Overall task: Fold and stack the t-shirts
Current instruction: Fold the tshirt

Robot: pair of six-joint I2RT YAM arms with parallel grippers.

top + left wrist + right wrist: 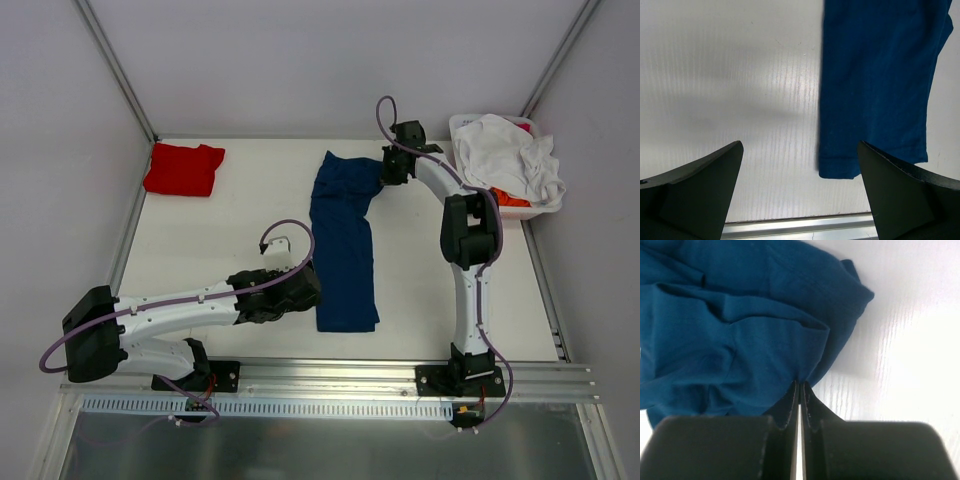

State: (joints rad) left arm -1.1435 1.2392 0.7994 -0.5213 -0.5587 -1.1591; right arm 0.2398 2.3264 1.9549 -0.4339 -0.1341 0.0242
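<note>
Right gripper (799,390) first: its two fingers (788,410) are pressed together with basically no gap, and they're pinching the edge of the navy t-shirt (740,340) right where the cloth bunches up into folds. From above, that right gripper (392,168) sits at the far right corner of the navy t-shirt (345,250), with the right arm reaching along the shirt's right side from the near edge. The left gripper (800,200) is wide open, fingers (700,190) spread far apart and holding nothing, over bare table (740,100) with the near hem of the shirt (875,85) just ahead and to the right. In the overhead view the left gripper (303,285) is just beside the shirt's left edge, near its near end, and the arm's purple cable (290,232) loops up right next to it. The shirt lies flat as a long narrow strip in the middle of the table (230,230), long axis running near to far, with the far end rumpled and pulled right toward the pinch. I can't see any print on it. A folded red t-shirt (183,168) sits in the far left corner, well apart. Far right there's a white bin (462,122) with a white t-shirt (505,160) heaped over it and a bit of orange t-shirt (510,198) poking out underneath.
</note>
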